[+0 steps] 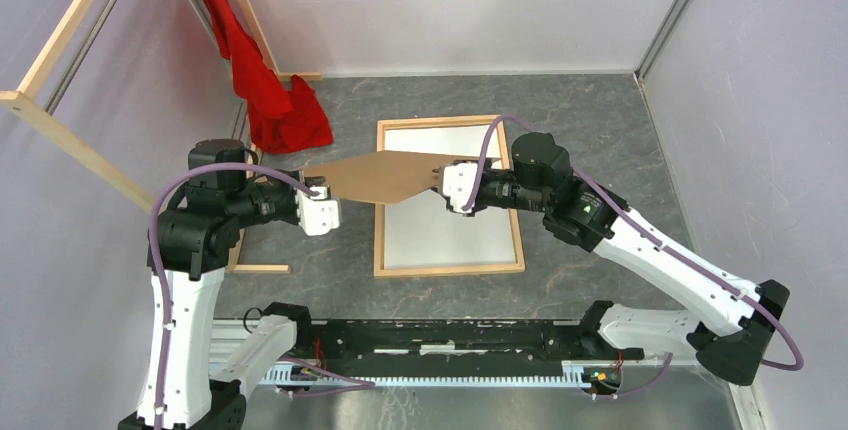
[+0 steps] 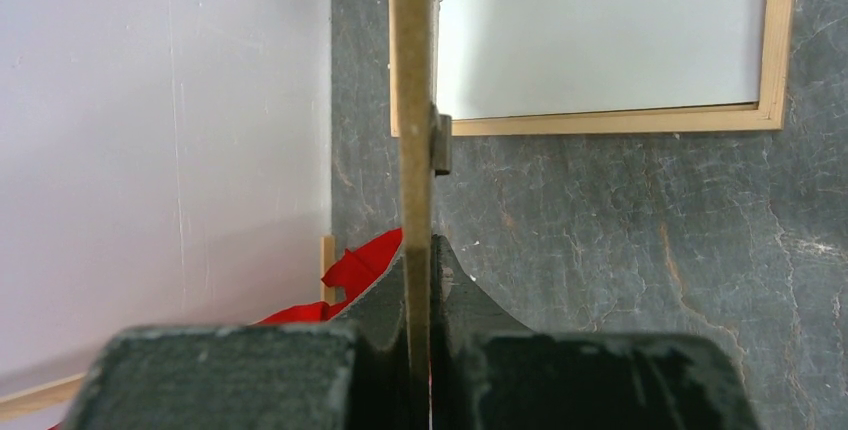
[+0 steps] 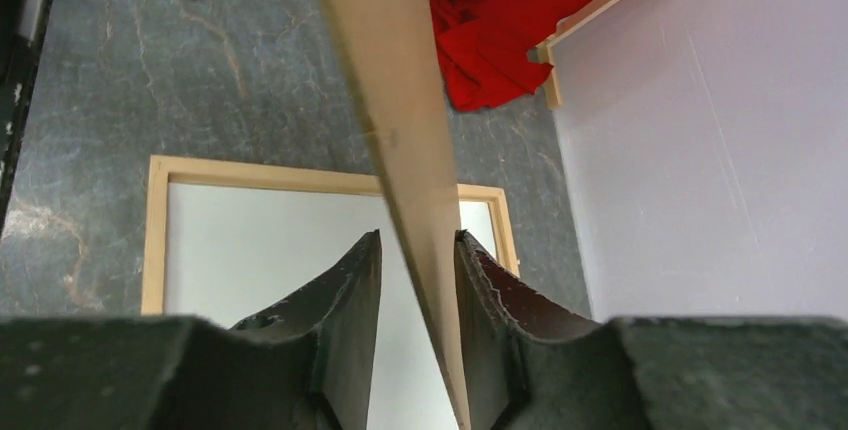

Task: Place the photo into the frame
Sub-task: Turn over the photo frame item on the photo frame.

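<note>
The frame, thin light wood, lies flat on the grey table at centre. Inside it lies a white sheet, the photo with its plain back up. Above the frame's left part hangs a brown hardboard panel. My left gripper is shut on its left end, and the left wrist view shows the panel edge-on between the closed jaws. My right gripper straddles the panel's right end. One right finger touches the panel and a gap shows on the other side.
A red cloth lies at the back left beside long wooden rails leaning on the wall. A short wooden strip lies by the left arm. Pale walls enclose the table on three sides.
</note>
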Robot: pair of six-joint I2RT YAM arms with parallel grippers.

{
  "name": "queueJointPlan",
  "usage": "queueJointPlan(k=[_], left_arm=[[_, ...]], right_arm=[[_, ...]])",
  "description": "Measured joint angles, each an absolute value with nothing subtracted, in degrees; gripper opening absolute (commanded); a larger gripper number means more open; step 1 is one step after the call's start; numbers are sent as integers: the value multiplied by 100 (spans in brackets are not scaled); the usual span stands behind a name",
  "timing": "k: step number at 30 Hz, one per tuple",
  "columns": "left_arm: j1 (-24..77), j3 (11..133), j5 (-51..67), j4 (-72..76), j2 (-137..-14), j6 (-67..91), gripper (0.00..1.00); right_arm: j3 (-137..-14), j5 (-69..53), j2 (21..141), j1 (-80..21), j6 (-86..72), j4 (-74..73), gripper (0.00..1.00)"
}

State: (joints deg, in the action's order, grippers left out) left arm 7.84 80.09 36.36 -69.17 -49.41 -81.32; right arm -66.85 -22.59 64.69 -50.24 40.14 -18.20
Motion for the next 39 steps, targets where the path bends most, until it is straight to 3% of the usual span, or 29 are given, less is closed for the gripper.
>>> queueJointPlan(k=[1,3,4,5,6,7,9,15,26,31,35,39], left_arm=[[784,8009,3636,-6917,-4941,-8132,2],[784,8009,3638,-6914,-4941,-8132,4],[784,8009,3636,-6912,-4941,-8130,10],[784,8009,3621,-6901,-4941,-8121,26],[766,8014,3603,-6831,-4941,-8095,53],[753,8012,3583,-6827,-4941,-8073,72],[753,8009,3642,-6532,-4906,-8038,97],[770,7741,3767,-5146,-4510,-7483,100],[775,7437,3483,-2182,-4292,-5057,100],[779,7981,2950,-2038,-4866,-4014,100],[779,8119,2593,-2231,-5354,-3457,100],[779,8023,2248,-2563,-5760,-3159,100]], right_arm=[[-6659,-2193,6471,-5024,3931,-1691,30],[-6657,-2150,6508,-5024,3859,-1553,0],[-6657,-2143,6534,-5024,3861,-1492,0],[-6657,-2152,6569,-5024,3892,-1450,0],[-6659,-2180,6611,-5024,3957,-1470,0],[-6659,-2185,6652,-5026,3959,-1479,0],[-6659,-2171,6718,-5037,3809,-1461,0],[-6659,-1918,6794,-4971,3085,-1243,0],[-7290,-1315,6713,-4519,1490,-150,0],[-8261,-854,6873,-4292,611,-403,0],[-9776,-576,7550,-3874,-360,-1138,0],[-10175,-792,7876,-3210,-1581,-1586,0]])
